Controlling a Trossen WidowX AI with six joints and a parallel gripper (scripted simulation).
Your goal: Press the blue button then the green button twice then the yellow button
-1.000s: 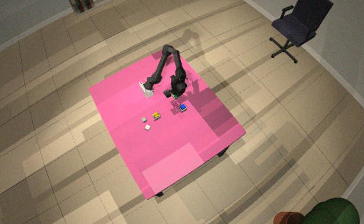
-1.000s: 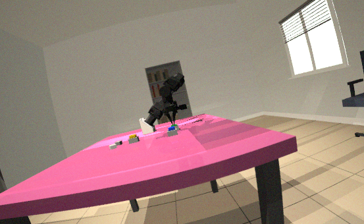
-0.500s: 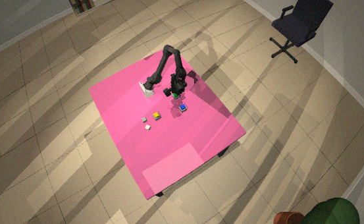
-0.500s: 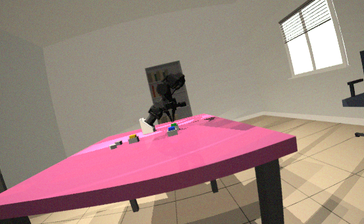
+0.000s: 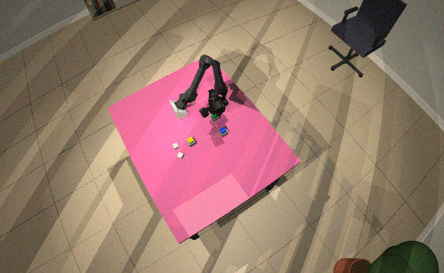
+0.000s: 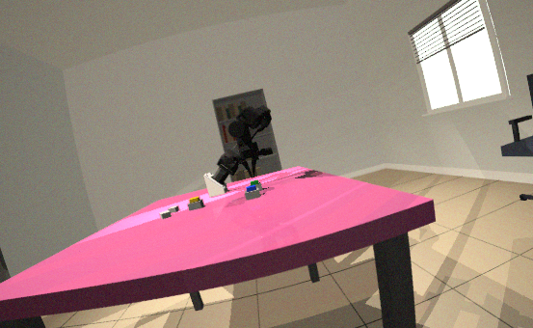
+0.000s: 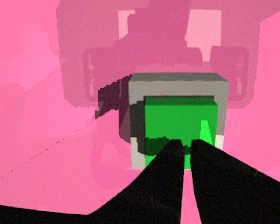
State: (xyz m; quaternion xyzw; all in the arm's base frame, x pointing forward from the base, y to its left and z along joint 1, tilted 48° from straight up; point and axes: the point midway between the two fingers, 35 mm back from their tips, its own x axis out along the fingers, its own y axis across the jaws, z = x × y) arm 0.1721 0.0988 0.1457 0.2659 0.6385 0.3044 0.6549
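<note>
The green button point(image 7: 179, 123) point(image 5: 213, 116) point(image 6: 255, 182) sits in a grey housing on the pink table point(image 5: 228, 173) point(image 6: 312, 217). My gripper point(image 7: 185, 149) point(image 5: 214, 113) is shut with nothing held, and its fingertips rest on the near edge of the green cap. The blue button point(image 5: 222, 131) point(image 6: 251, 189) stands just in front of the green one. The yellow button point(image 5: 190, 140) point(image 6: 195, 200) is further left. In the exterior view the arm hides most of the gripper.
Two small white blocks point(image 5: 176, 145) point(image 5: 180, 155) point(image 6: 166, 213) lie left of the yellow button. The arm's white base point(image 5: 178, 109) point(image 6: 214, 185) stands behind the buttons. An office chair point(image 5: 360, 32) and a plant point(image 5: 405, 258) are on the floor, away from the table.
</note>
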